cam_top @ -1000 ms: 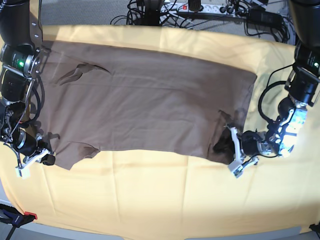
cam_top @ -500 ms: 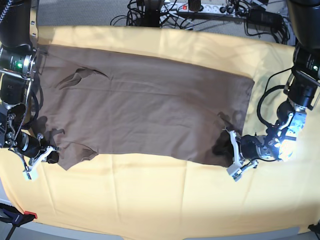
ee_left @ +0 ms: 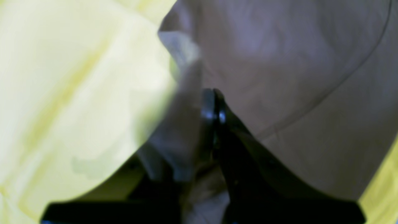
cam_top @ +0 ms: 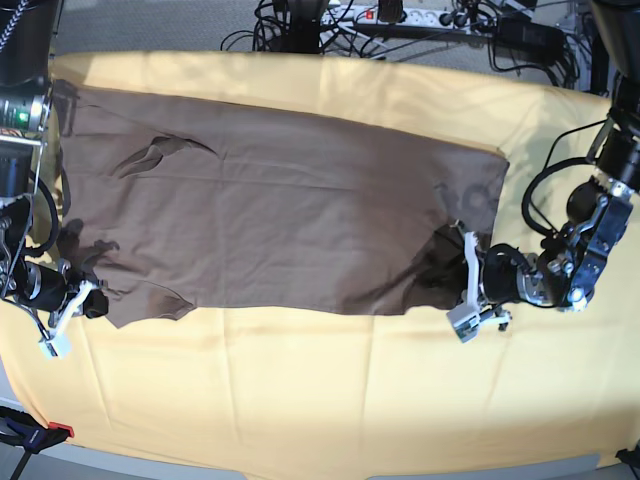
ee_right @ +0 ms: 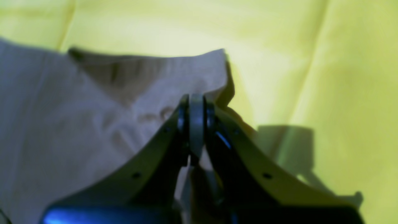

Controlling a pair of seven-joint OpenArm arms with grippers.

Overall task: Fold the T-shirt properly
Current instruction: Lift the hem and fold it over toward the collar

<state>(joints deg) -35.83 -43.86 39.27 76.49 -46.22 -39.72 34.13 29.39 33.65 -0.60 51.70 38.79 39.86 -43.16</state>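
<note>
With the left gripper [cam_top: 462,285] and right gripper [cam_top: 88,300] each pinched tight on a near corner of the thin taupe-brown T-shirt [cam_top: 280,225], uneven lifting may let the fabric slip or drag the yellow cloth [cam_top: 330,400] along.

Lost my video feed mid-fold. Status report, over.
Left hand shut on T-shirt edge. Right hand shut on opposite near corner. Shirt spread over yellow cloth, not yet folded. Nothing in the way.

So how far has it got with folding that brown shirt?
Early on. The T-shirt lies spread over the yellow cloth, no crisp fold visible. In hand: the left end effector and right end effector each pinch a near-edge corner, shut on fabric. All the folding remains.
</note>
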